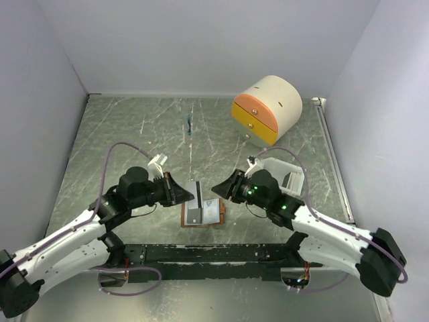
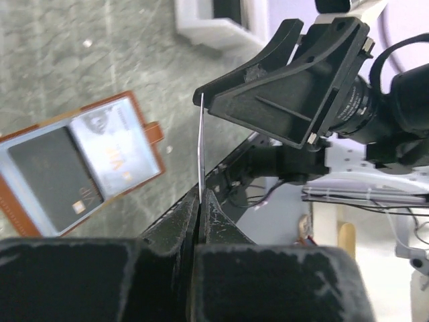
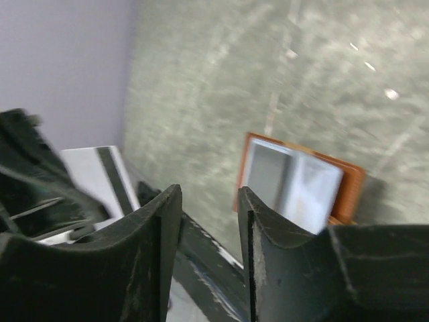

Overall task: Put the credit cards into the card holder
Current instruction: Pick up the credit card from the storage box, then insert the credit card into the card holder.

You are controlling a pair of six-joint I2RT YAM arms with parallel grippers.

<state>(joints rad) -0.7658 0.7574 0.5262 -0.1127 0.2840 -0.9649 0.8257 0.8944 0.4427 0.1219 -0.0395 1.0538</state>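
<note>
Left gripper (image 2: 201,199) is shown clamped on the left edge of one credit card (image 2: 200,144), held upright and edge-on, presumably so that it can be lowered into a pocket. Right gripper (image 3: 209,196) is seen with jaws parted on nothing, close by the card's right edge. Both arms are bent inward and low, fingers facing over the card holder (image 2: 155,133), which lies open on the table (image 1: 134,134) with a dark card (image 2: 50,178) and a pale card (image 2: 114,151) seated
</note>
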